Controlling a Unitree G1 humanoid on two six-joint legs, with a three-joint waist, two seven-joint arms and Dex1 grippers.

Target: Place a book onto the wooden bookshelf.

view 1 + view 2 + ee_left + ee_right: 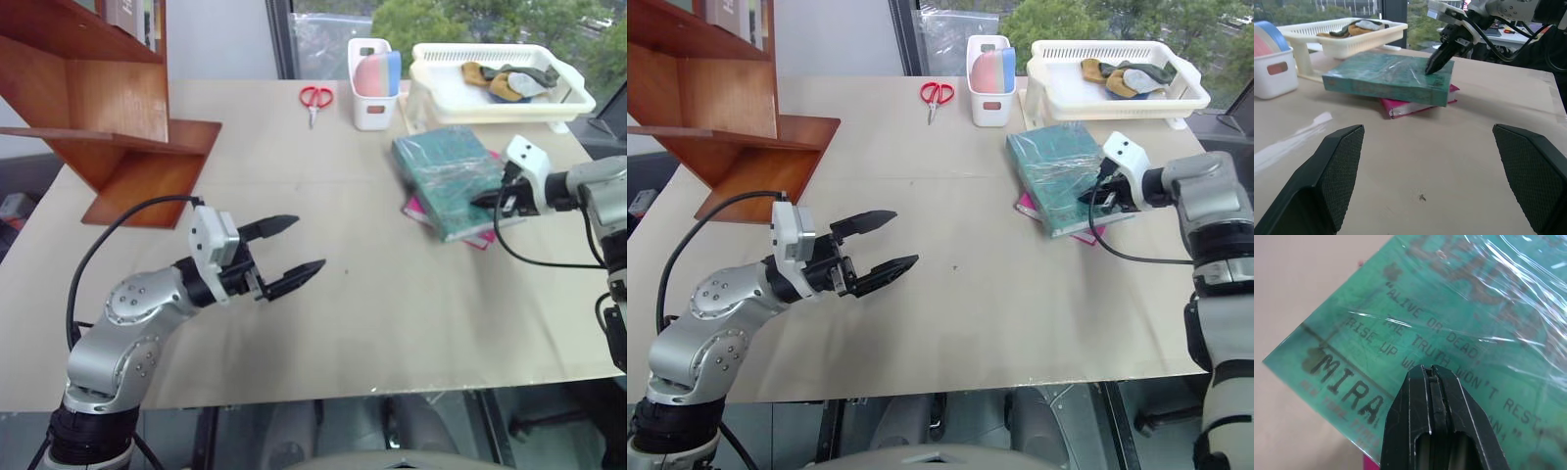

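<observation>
The book [446, 179], a thick teal-green hardcover with a glossy wrapped cover, lies flat at the right of centre in the left eye view, stacked on a thinner pink book [477, 238] whose edge peeks out beneath it. The right gripper [482, 200] has its fingers pressed together, pinching nothing, and their joined tip rests on or just above the near right corner of the cover; judged from that pose, it is set to push or slide the book off the stack rather than lift it, since the cover lies too flat to pinch. The left gripper [299, 252] hangs over bare table [392, 323] at lower left with its fingers spread wide, likely waiting to receive the book. The wooden bookshelf [98, 117] stands at the upper left, well apart from the book. Behind the book sit a white basket tray [578, 103], a small white bin [372, 113] and red scissors [314, 98].
</observation>
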